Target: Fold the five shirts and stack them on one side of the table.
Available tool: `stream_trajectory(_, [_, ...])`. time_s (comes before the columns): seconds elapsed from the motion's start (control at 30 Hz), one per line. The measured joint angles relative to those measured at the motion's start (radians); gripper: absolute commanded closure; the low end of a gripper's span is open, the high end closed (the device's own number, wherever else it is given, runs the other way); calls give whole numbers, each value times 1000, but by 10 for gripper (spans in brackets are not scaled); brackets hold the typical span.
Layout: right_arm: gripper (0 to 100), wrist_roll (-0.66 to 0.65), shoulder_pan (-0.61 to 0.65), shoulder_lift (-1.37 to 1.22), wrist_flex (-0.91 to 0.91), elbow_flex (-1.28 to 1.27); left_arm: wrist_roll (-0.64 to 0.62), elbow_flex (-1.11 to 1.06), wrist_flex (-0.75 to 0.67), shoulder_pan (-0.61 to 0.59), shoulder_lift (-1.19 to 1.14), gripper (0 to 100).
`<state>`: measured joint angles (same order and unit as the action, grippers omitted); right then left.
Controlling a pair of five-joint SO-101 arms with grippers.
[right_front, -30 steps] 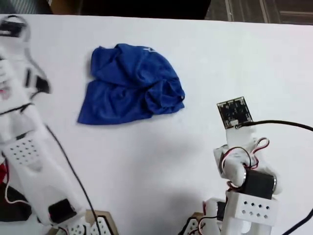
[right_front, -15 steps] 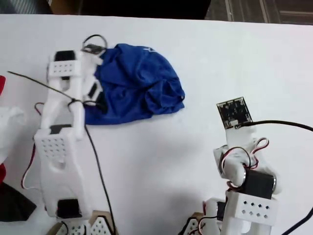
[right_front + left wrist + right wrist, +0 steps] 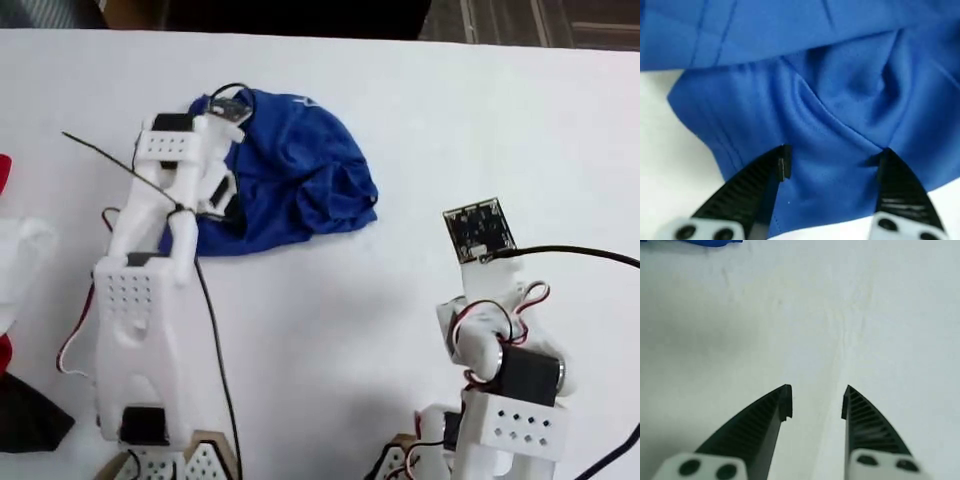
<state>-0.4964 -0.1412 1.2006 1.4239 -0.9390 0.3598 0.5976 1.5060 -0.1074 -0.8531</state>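
step in hand (judged): first grasp on the blue shirt (image 3: pixel 300 170) so it can be spread flat for folding.

status
- left claw (image 3: pixel 835 160): fingers wide apart, nothing clamped. a raised crease of the blue shirt runs btwn the tips. cannot tell if the tips touch the cloth. the shirt's edge lies just back of the tips, toward the claw's base, w/ bare surface (image 3: pixel 450 120) beyond it.
- right claw (image 3: pixel 815 405): fingers apart by a narrow gap, holding nothing, over bare surface. a sliver of the blue shirt (image 3: pixel 715 242) shows well ahead of its tips.
- blue shirt: crumpled heap, not folded. most of it extends ahead of the left claw.
- other garments (image 3: pixel 20 270) (white, red, black): well apart from the left claw, on the arm's side away from the shirt.

procedure notes (advice, not observed)
1. lower the left claw until both tips press into the cloth, then close. aim for one layer near the edge, not the whole crease, or the heap will lift as a lump.
2. keep the pinch close to the hem. a grip deep in the bulk gives no clean line to pull.
3. lift low and drag outward, so the surface helps flatten the cloth.
4. bring the right claw to the opposite edge before tensioning. one-sided pull will likely only slide the heap.
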Motion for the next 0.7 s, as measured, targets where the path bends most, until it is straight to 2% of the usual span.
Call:
stream_trajectory(0.1, [824,0,0,0,-3,-3,-2,2,25,3,-8,985])
stream_trajectory(0.17, [825,0,0,0,-29,-15,-5,2,51,11,-5,955])
stream_trajectory(0.37, [825,2,0,0,-135,-95,-40,-12,155,6,127,975])
stream_trajectory(0.5, [825,2,0,0,-187,-157,-43,35,238,14,339,975])
stream_trajectory(0.7, [825,2,-2,0,-204,-173,-43,5,259,9,698,975])
